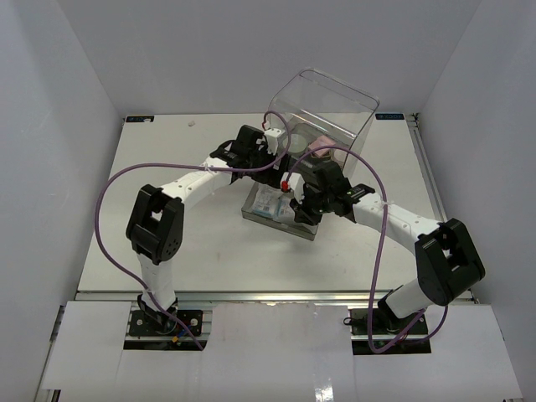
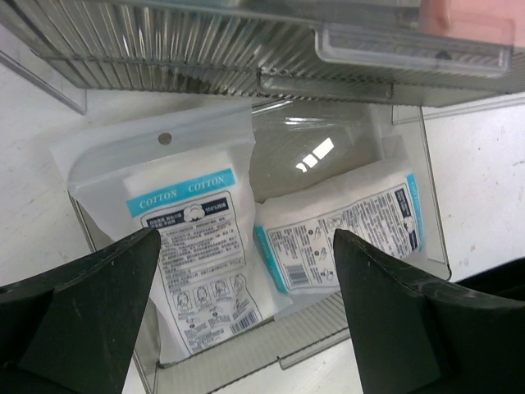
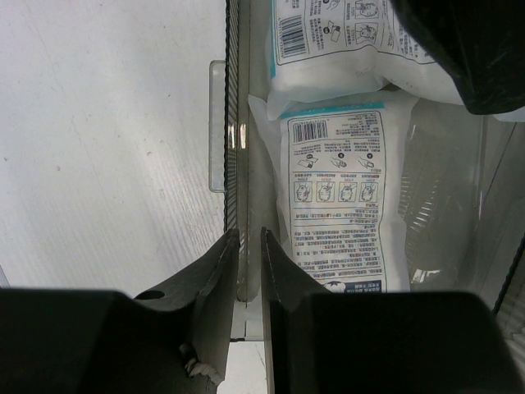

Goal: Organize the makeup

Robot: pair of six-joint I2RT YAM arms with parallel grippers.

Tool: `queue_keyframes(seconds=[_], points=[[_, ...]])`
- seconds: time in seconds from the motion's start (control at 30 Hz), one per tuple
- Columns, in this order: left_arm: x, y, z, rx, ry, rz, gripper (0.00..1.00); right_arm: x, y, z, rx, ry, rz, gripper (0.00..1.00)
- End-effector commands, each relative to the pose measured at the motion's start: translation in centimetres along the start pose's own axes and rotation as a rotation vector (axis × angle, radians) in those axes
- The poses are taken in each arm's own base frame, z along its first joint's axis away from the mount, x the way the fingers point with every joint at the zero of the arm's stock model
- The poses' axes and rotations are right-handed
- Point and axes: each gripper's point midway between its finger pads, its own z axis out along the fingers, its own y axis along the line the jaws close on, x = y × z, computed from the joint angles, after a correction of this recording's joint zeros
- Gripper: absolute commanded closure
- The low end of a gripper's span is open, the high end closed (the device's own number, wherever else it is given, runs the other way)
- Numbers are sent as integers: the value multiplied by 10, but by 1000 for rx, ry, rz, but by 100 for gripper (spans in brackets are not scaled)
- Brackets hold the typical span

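Right gripper (image 3: 248, 238) pinches narrow on the drawer's (image 3: 238, 123) wall, likely steadying it in the middle of the surface (image 3: 107, 123), while left gripper (image 2: 246, 238) hangs wide open over both sachets (image 2: 193, 246) lying side by side inside, probably poised to straighten them.

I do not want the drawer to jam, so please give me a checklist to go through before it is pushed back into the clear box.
1. COTTON-label sachet and barcode sachet lie inside the drawer: ok.
2. Right pincer nearly shut on the drawer's front wall: ok.
3. Left pincer open, holding nothing: ok.
4. Left pincer out of the drawer's way: cannot tell; it hangs over the open drawer, and its height above the rim is unclear.
5. Top corner of the COTTON-label sachet below the rim: cannot tell; it seems to reach the side wall.
6. Drawer lined up with its slot in the clear box: cannot tell.
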Motion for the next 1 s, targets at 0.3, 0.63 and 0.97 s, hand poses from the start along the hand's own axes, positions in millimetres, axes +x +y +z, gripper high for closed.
queue_keyframes(seconds=[0.3,0.63,0.97], points=[[15,16,37,-22,1,-63,3,-8,-2,-7,5,-44,-20,77],[65,27,61,-30,111,-102,3,-8,-2,-6,6,-43,-20,77],[44,21,52,-18,54,-98,3,-8,-2,-7,4,-46,-20,77]])
